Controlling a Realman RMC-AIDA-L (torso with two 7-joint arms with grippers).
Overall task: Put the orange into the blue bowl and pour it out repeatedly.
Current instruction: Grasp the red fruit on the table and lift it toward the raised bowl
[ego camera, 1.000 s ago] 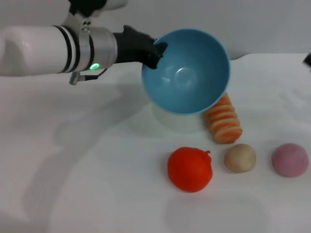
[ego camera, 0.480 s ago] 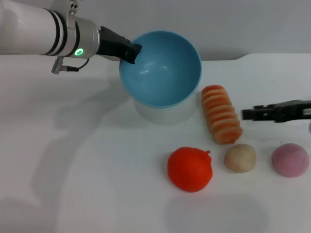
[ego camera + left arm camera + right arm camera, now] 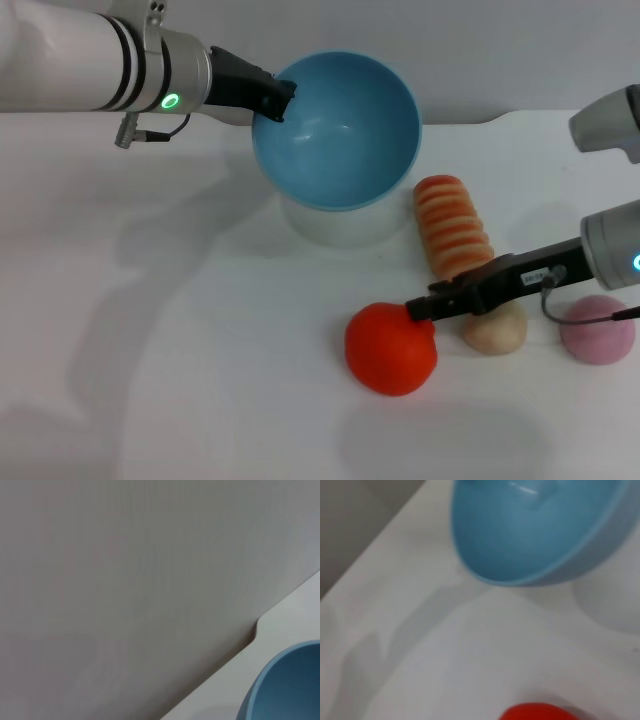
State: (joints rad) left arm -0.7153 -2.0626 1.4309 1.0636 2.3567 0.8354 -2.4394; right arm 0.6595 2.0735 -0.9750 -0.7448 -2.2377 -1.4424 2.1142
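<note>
Head view. My left tool (image 3: 272,100) is clenched on the near-left rim of the blue bowl (image 3: 340,135), holding it up off the white counter (image 3: 200,360) w/ the opening tilted toward the camera. Bowl interior is bare; a pale shadow sits on the counter directly beneath it. My right tool (image 3: 422,309) reaches in from the right side, its dark tip at the upper right edge of the orange (image 3: 390,349), at or just short of contact; can't tell which. Whether that tool is released or clenched I can't tell, since only a slim dark profile shows. The orange rests on the counter, in front of and below the bowl, apart from it.

Other items on the counter: striped bread loaf (image 3: 455,235) just right of the bowl, lying lengthwise toward the camera; beige ball (image 3: 497,331) right of the orange, partly covered by my right arm; pink ball (image 3: 598,332) farther right, near the frame edge.

Left wrist view. Mostly grey wall; a strip of counter edge and a part of the bowl's rim (image 3: 285,685) show in one corner.

Right wrist view. Bowl (image 3: 540,530) seen from low, raised above the counter, w/ the top of the orange (image 3: 540,712) at the frame edge nearest the camera.
</note>
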